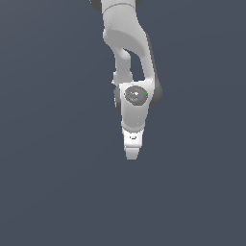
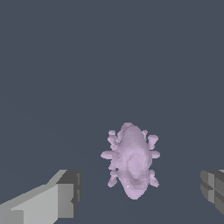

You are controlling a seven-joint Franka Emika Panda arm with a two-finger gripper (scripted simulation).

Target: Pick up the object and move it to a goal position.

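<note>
A white robot arm [image 1: 130, 57] is seen in the exterior view, reaching down from the top of the picture. It hangs over a flat, dark grey-blue desk [image 1: 53, 182]. At the end of the arm the white gripper [image 1: 132, 153] is pointed down. From this side the gripper is seen edge-on, so its two fingers look like one narrow tip.

In the wrist view the gripper [image 2: 142, 192] is shown spread wide apart. One finger [image 2: 52, 199] is seen as a pale grey block with a dark pad on its end. Only the dark ridged pad of the other finger [image 2: 214, 188] is seen at the edge of the picture. Nothing is held between them.

The object [image 2: 132, 159] is seen lying on the desk in the wrist view. It is a small, pale purple-pink lump with little knobs sticking out along both of its sides. It is placed in the gap between the two fingers, a bit nearer the pale grey finger, and it is not touched by either one.

In the exterior view the object cannot be made out.
</note>
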